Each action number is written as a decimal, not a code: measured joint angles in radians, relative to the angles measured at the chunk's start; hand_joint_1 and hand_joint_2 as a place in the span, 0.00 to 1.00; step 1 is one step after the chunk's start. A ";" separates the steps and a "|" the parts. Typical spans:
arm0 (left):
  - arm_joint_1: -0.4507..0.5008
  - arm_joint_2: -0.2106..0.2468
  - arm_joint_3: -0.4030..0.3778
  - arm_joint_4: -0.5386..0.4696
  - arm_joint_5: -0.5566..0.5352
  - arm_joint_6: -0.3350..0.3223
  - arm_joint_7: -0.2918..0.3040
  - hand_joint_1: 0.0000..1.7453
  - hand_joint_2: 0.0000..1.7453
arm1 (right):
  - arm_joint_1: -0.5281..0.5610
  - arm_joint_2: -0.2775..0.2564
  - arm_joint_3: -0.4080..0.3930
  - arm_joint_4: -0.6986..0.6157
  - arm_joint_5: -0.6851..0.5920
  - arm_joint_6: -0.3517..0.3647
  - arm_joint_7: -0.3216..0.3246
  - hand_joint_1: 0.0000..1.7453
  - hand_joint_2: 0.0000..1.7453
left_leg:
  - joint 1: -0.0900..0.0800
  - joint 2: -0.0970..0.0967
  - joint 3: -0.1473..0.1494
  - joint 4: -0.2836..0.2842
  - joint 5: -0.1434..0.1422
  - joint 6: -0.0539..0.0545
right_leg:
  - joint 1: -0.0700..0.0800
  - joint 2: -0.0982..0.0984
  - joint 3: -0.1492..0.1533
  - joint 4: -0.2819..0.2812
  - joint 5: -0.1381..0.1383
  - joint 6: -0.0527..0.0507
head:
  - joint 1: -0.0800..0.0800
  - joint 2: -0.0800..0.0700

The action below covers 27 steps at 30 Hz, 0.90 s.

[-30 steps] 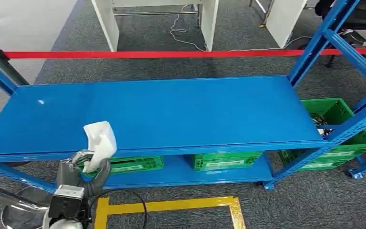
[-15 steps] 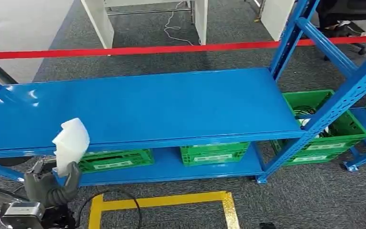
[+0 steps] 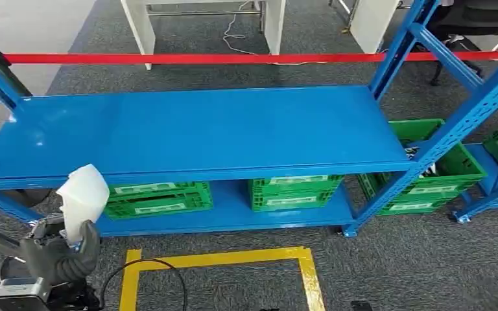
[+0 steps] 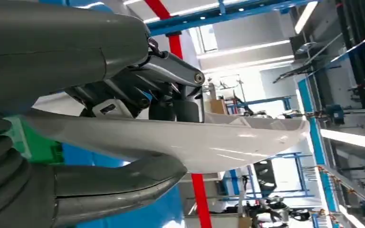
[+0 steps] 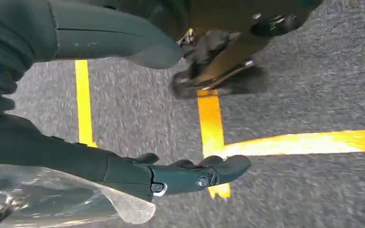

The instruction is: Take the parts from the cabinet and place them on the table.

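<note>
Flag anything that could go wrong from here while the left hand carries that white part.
The white part stands tall above the left hand, gripped low, so it could tip or slip out mid-carry. It also sits close to the blue shelf's front edge; raising the arm carelessly might clip it. A black cable loops on the carpet nearby, a possible snag.

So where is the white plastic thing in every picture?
Head view: white plastic part, lower left, held by the left robot hand.
Left wrist view: across the middle, between thumb and fingers.
Right wrist view: not in it.
Shared landmark: red barrier tape.
</note>
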 joint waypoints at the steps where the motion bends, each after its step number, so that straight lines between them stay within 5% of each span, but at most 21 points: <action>1: 0.000 0.000 0.002 0.000 -0.001 -0.004 0.000 1.00 1.00 | -0.001 0.000 -0.005 0.000 -0.002 0.004 -0.005 0.00 1.00 | 0.000 0.000 -0.012 0.003 0.008 -0.002 | 0.000 0.000 0.045 -0.049 0.037 -0.002 | 0.000 0.000; 2: 0.000 0.000 0.004 0.000 -0.002 -0.010 0.000 1.00 1.00 | -0.002 0.000 -0.008 0.000 -0.002 0.009 -0.006 0.00 1.00 | -0.001 0.000 -0.024 0.007 0.015 -0.003 | 0.001 0.000 0.110 -0.134 0.064 -0.007 | 0.000 0.000; 4: 0.000 -0.001 0.008 0.000 -0.002 -0.014 -0.001 1.00 1.00 | -0.007 0.000 -0.010 0.000 -0.001 0.023 -0.006 0.00 1.00 | -0.005 0.000 -0.038 0.019 0.025 -0.012 | 0.008 -0.001 0.230 -0.299 0.021 -0.016 | 0.000 0.000; 5: -0.001 -0.002 0.010 0.001 -0.003 -0.014 -0.001 1.00 1.00 | -0.009 0.000 -0.012 0.000 -0.001 0.034 -0.007 0.00 1.00 | -0.004 0.001 -0.041 0.021 0.033 -0.017 | 0.008 0.000 0.235 -0.327 0.012 -0.021 | -0.002 0.000; 8: 0.000 -0.006 0.014 0.001 -0.001 -0.017 -0.002 1.00 1.00 | -0.005 0.000 -0.015 0.000 0.005 0.051 -0.010 0.00 1.00 | -0.003 0.000 -0.045 0.018 0.057 -0.033 | 0.008 -0.001 0.210 -0.333 0.033 -0.039 | -0.001 0.000; 9: 0.002 -0.006 0.018 0.001 0.003 -0.018 -0.002 1.00 1.00 | -0.007 0.001 -0.015 0.000 0.013 0.051 -0.012 0.00 1.00 | 0.001 -0.008 -0.051 0.028 0.033 -0.039 | 0.003 -0.009 0.203 -0.334 0.044 -0.046 | 0.002 0.000; 10: 0.003 -0.007 0.024 0.001 0.009 -0.019 -0.002 1.00 1.00 | -0.008 0.001 -0.015 0.000 0.019 0.051 -0.013 0.00 1.00 | 0.003 -0.011 -0.063 0.062 -0.023 -0.047 | 0.001 -0.008 0.190 -0.334 0.054 -0.056 | -0.003 0.000; 12: 0.003 -0.008 0.036 0.002 0.018 -0.024 -0.002 1.00 1.00 | -0.007 0.001 -0.013 0.000 0.035 0.052 -0.013 0.00 1.00 | 0.014 -0.011 -0.096 0.211 -0.149 -0.061 | 0.001 -0.008 0.165 -0.333 0.077 -0.057 | -0.005 0.000; 13: 0.004 -0.008 0.041 0.003 0.020 -0.024 -0.002 1.00 1.00 | -0.007 0.001 -0.012 0.000 0.041 0.052 -0.011 0.00 1.00 | 0.018 -0.011 -0.108 0.282 -0.181 -0.065 | 0.001 -0.009 0.155 -0.331 0.090 -0.056 | -0.005 0.000; 15: 0.005 -0.010 0.052 0.008 0.023 -0.024 -0.002 1.00 1.00 | -0.007 0.000 -0.010 0.000 0.053 0.053 -0.005 0.00 1.00 | 0.025 -0.011 -0.087 0.313 -0.147 -0.071 | -0.001 -0.010 0.121 -0.324 0.112 -0.051 | -0.005 0.000; 17: 0.005 -0.013 0.060 0.012 0.028 -0.022 -0.002 1.00 1.00 | -0.007 0.000 -0.006 0.000 0.059 0.055 -0.002 0.00 1.00 | 0.031 -0.011 0.009 0.184 -0.071 -0.076 | -0.006 -0.010 0.088 -0.312 0.128 -0.042 | -0.005 0.000; 18: 0.005 -0.015 0.062 0.012 0.029 -0.022 -0.002 1.00 1.00 | -0.008 0.000 -0.004 0.000 0.063 0.056 -0.002 0.00 1.00 | 0.034 -0.011 0.075 0.086 -0.057 -0.078 | -0.008 -0.009 0.078 -0.306 0.135 -0.036 | -0.006 0.000; 19: 0.004 -0.016 0.063 0.012 0.030 -0.022 -0.002 1.00 1.00 | -0.008 -0.001 -0.004 0.000 0.066 0.057 -0.001 0.00 1.00 | 0.032 -0.015 0.120 0.007 -0.088 -0.077 | -0.005 -0.007 0.069 -0.301 0.141 -0.027 | -0.007 0.000; 20: 0.005 -0.018 0.064 0.012 0.030 -0.022 -0.002 1.00 1.00 | -0.009 -0.001 -0.003 0.000 0.068 0.057 -0.001 0.00 1.00 | 0.026 -0.021 0.136 -0.028 -0.097 -0.064 | -0.005 -0.005 0.064 -0.300 0.150 -0.020 | -0.004 0.000; 23: 0.008 -0.023 0.076 0.014 0.032 -0.022 -0.002 1.00 1.00 | -0.007 -0.001 0.001 0.000 0.076 0.058 -0.001 0.00 1.00 | 0.019 -0.018 0.108 -0.016 -0.077 -0.037 | -0.010 -0.006 0.060 -0.310 0.182 0.005 | -0.003 0.000; 24: 0.007 -0.025 0.079 0.014 0.031 -0.023 -0.002 1.00 1.00 | -0.005 -0.002 0.004 0.000 0.082 0.058 -0.001 0.00 1.00 | 0.024 -0.011 0.095 -0.019 -0.063 -0.024 | -0.015 -0.004 0.053 -0.303 0.165 0.007 | -0.005 0.000; 27: 0.011 -0.031 0.086 0.015 0.028 -0.032 -0.002 1.00 1.00 | -0.006 -0.005 0.018 0.000 0.095 0.064 0.002 0.00 1.00 | 0.015 -0.008 0.051 -0.018 -0.026 -0.004 | -0.011 -0.002 0.001 -0.139 -0.019 0.008 | 0.003 0.000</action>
